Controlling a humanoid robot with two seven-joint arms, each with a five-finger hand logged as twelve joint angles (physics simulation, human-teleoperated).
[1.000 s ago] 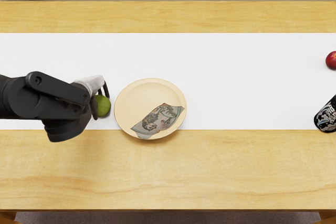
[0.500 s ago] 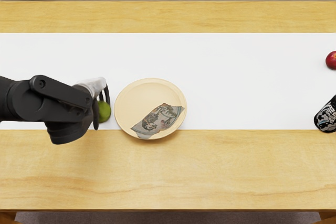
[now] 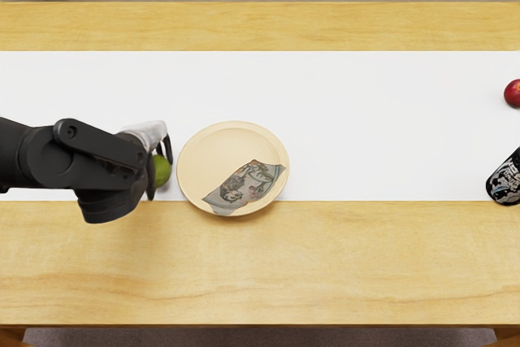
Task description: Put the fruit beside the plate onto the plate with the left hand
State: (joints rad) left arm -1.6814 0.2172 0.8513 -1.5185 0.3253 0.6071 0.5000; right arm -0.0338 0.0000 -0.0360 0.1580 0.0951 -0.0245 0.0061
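On the white runner, just left of the plate, we see the left hand curling its fingers round the green fruit, apparently gripping it, though the hand hides much of it.

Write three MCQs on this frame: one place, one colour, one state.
1. Where is the green fruit relative to the plate?
A on it; B beside it, picture-left; C far off to picture-right.
2. What colour is the fruit at the right edge?
A red; B yellow; C blue.
3. What is the left hand doing?
A lying flat, empty; B fingers curled around the green fruit; C out of view.

Answers:
1 B, it sits on the white runner just off the plate's rim.
2 A, it shows red.
3 B, fingers flank the fruit on both sides.
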